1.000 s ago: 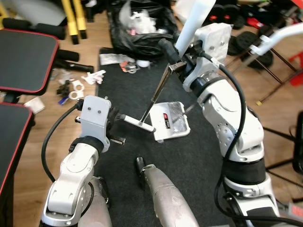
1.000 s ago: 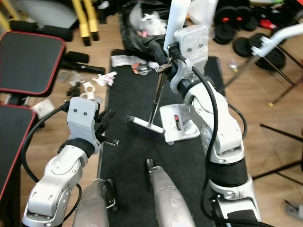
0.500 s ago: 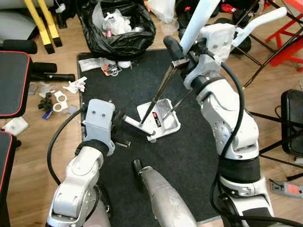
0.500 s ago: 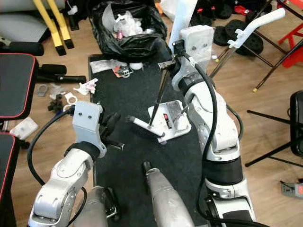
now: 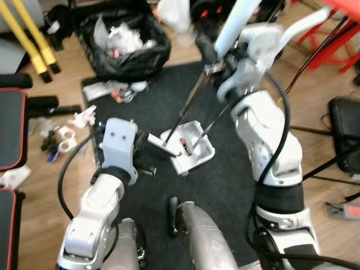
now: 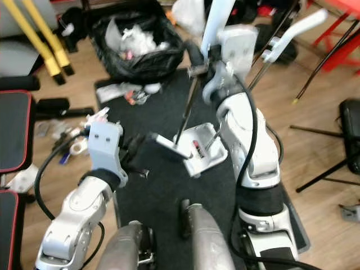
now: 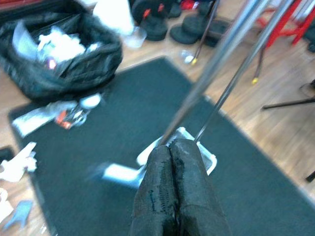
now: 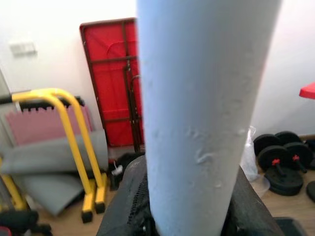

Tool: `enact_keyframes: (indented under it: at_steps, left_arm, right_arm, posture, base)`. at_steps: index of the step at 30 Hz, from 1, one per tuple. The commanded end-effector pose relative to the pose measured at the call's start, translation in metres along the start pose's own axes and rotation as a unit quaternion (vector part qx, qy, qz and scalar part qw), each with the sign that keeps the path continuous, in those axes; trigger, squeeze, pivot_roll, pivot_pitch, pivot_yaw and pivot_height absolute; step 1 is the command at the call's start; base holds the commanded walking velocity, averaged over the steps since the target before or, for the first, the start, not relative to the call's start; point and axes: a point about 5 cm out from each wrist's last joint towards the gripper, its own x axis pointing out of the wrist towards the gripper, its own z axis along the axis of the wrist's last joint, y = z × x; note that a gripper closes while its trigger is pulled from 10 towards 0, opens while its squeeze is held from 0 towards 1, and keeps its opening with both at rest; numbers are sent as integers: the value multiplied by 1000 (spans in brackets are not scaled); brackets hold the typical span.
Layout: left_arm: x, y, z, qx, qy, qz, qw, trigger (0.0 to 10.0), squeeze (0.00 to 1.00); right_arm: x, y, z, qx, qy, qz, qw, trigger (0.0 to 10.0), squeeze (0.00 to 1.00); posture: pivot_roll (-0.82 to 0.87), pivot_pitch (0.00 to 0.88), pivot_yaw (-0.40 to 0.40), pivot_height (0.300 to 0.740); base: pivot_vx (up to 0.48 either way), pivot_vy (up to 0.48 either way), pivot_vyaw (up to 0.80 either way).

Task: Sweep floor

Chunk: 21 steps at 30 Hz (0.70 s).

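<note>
1. While the head views are a little blurred, I can see my right gripper (image 6: 209, 53) raised high over the far half of the black mat (image 5: 236, 185), clenched around a thick pale pole (image 8: 206, 113), which I take to be the broom handle; in the right wrist view the black fingers (image 8: 130, 201) wrap its sides.
2. My left gripper (image 7: 177, 162) sits low over the mat's near left, fingers pressed tight together on nothing, near the lower end of a thin metal rod (image 5: 188, 104). That rod slants up and away toward the right gripper.
3. A white dustpan (image 5: 188, 147) lies on the mat just ahead and right of the left gripper, well below the right one. It has a shallow tray with a raised rim, a red-and-black label inside, and the broom's short white head is beside it, toward the left gripper.
4. The relation I care about: the litter (image 5: 121, 93), meaning paper scraps, white plastic bits and a small cap, lies at the mat's far left corner and on the wood (image 5: 39, 219) beside it. That is beyond and left of the pan, with the black bin bag (image 5: 124, 42) just past it.
5. I judge the left arm nearer that litter; the pan's long axis runs roughly crosswise to the rod.
</note>
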Motion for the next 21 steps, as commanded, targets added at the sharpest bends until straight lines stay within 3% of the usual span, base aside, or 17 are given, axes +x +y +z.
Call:
enact_keyframes:
  at_steps: [1,2,6,10,12,14,21]
  left_arm:
    - [-3,-2,-7,-1,14,-8,1000,10000,0]
    - [-4,-2,-7,-1,12,-7,1000,10000,0]
    - [-4,-1,-6,-2,9,-5,1000,10000,0]
    - [-5,-1,-4,-2,7,-4,1000,10000,0]
    - [-5,-1,-4,-2,7,-4,1000,10000,0]
    - [-6,0,-3,-3,7,-6,1000,10000,0]
    - [-8,0,-3,-3,7,-6,1000,10000,0]
  right_arm:
    - [-1,5,11,26,-27,9,999,10000,0]
    - [-2,6,7,58,-11,11,998,10000,0]
    - [-6,8,-6,96,33,25,995,10000,0]
    - [-15,9,-21,81,95,49,991,10000,0]
    - [-15,9,-21,81,95,49,991,10000,0]
    - [-21,2,-24,62,131,71,987,10000,0]
    - [-21,-2,-20,57,133,70,987,10000,0]
  posture:
    - [-106,254,-129,740]
    - [-110,263,-130,740]
    - [-110,269,-132,740]
    - [-118,285,-135,740]
    - [-118,285,-135,740]
    - [-121,300,-139,740]
    - [-122,308,-138,740]
  base:
    - [0,0,0]
    - [0,0,0]
    - [0,0,0]
    - [0,0,0]
    - [0,0,0]
    - [0,0,0]
    - [0,0,0]
